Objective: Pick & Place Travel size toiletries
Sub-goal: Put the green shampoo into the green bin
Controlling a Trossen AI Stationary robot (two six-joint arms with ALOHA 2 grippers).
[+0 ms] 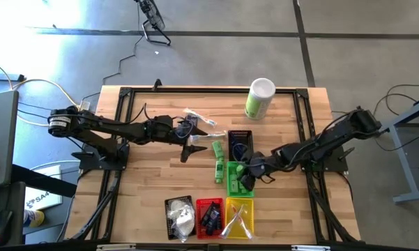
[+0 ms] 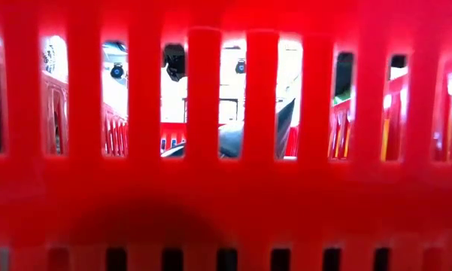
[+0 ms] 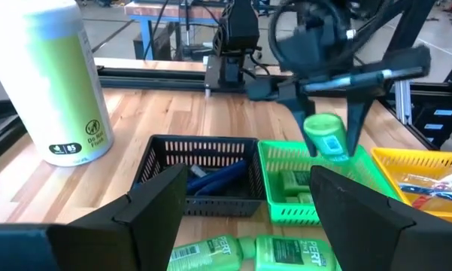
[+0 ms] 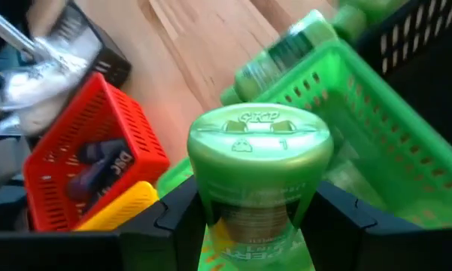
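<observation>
The small green plastic basket (image 1: 235, 180) on the wooden slatted worktop (image 1: 146, 181) is taken as the landmark. Directly above it, the right gripper (image 4: 252, 218) is held with its jaws pinching a small green bottle with a ridged cap (image 4: 259, 169); the bottle is clamped upright over the basket's open top, and more green bottles (image 3: 295, 183) are seen lying inside that basket. Just beside the green basket, on its left, two further green bottles (image 1: 217, 162) are laid end to end on the worktop. The left gripper (image 1: 194, 143) is held near them, farther left of the basket, with its jaws spread and nothing between them. Touching the far end of the green basket, a black plastic basket (image 1: 240, 140) is placed, with dark blue tubes (image 3: 214, 178) in it. Beyond the black basket, a tall green-and-white cylindrical canister (image 1: 259, 98) is stood upright. On the near side of the green basket, a yellow basket (image 1: 239, 217), a red basket (image 1: 208, 217) and another black basket (image 1: 179, 217) are set in a row, the last holding white crinkly pouches (image 1: 183, 222).
</observation>
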